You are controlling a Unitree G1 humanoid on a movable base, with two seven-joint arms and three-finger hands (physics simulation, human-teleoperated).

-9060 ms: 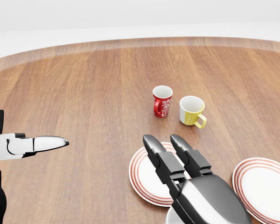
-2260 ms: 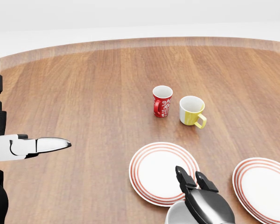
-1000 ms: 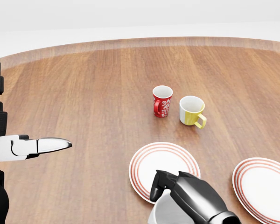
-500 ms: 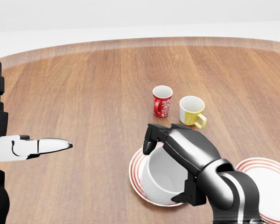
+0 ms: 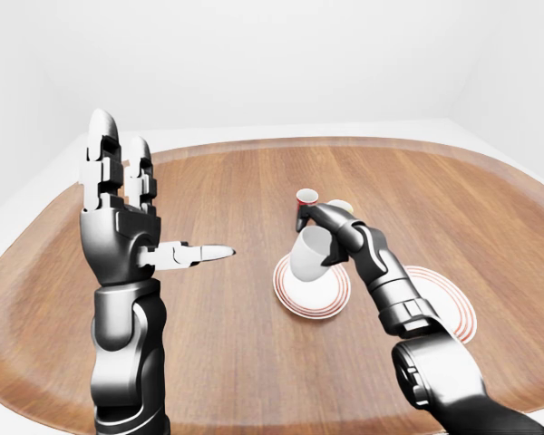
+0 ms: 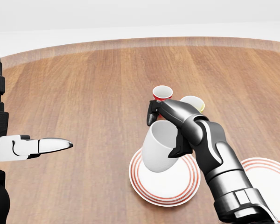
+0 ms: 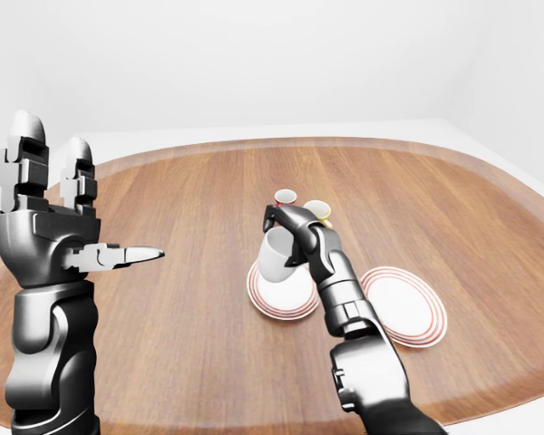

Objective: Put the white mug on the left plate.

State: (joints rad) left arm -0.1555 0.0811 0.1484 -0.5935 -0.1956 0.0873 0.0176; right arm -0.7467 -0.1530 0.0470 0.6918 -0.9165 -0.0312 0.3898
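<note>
The right hand (image 6: 170,128) holds the white mug (image 6: 157,146). Its dark fingers (image 6: 153,113) curl over the mug's rim on the far side, and the thumb presses on the right side of the mug. The mug is tipped, with its open mouth turned up and away toward the far side of the table. It hangs over the left plate (image 6: 184,186) — low, but I cannot tell if its bottom touches the plate. In the head view the mug covers the left and far part of that plate.

The left plate is white with red rings near its edge. It lies flat on the brown wooden table (image 6: 84,93). The right plate (image 6: 270,175) looks the same and lies just to the right of it, partly hidden by the robot's right arm (image 6: 224,172).

Farther away on the table stand two more mugs, close together. The red mug (image 6: 162,93) with a white inside is on the left, and the yellow mug (image 5: 339,207) is on the right. The hand hides most of both.

The left hand (image 5: 127,222) is held up well off to the left, far from the mugs and plates. Its fingers are spread wide — two point straight up, and the thumb (image 5: 204,254) sticks out to the right. It holds nothing.
</note>
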